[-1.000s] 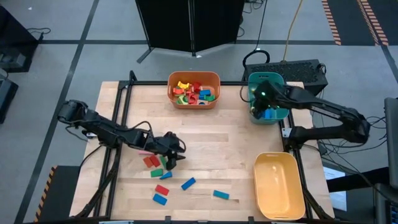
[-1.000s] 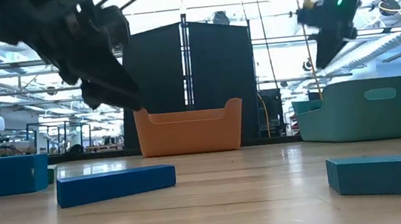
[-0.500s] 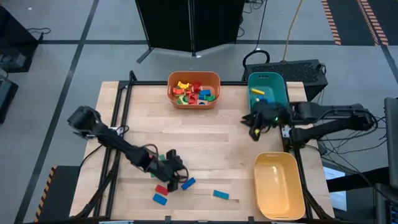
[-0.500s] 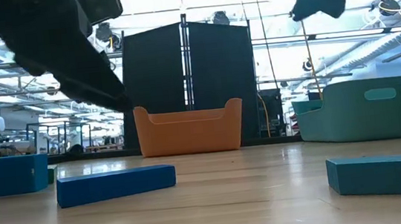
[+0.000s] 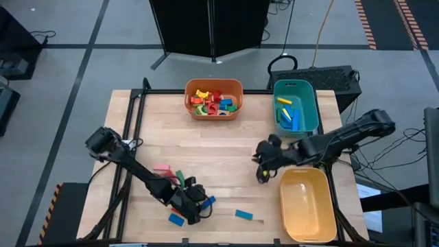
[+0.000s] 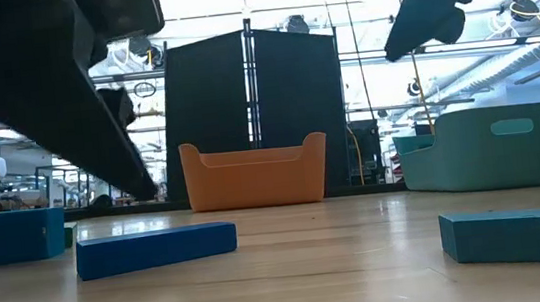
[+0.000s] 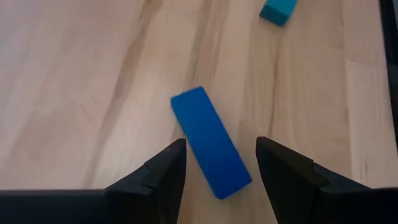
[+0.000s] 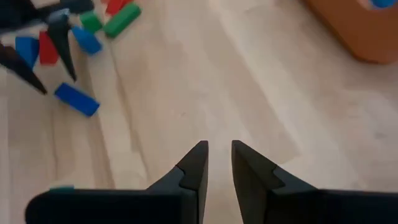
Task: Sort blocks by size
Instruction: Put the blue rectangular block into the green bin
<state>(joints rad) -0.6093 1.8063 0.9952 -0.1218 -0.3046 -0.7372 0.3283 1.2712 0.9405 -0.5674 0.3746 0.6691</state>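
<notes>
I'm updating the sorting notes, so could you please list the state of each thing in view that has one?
Left end effector: open, low over a blue block, not gripping.
Right end effector: empty, fingers nearly together, over bare table.
Orange bin: holds mixed blocks.
Teal bin: holds blue and yellow blocks.
Yellow bin: empty.
Loose blocks: flat on table.

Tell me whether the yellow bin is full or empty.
Empty: the high view shows only the bare inside of the yellow bin, no blocks.
</notes>
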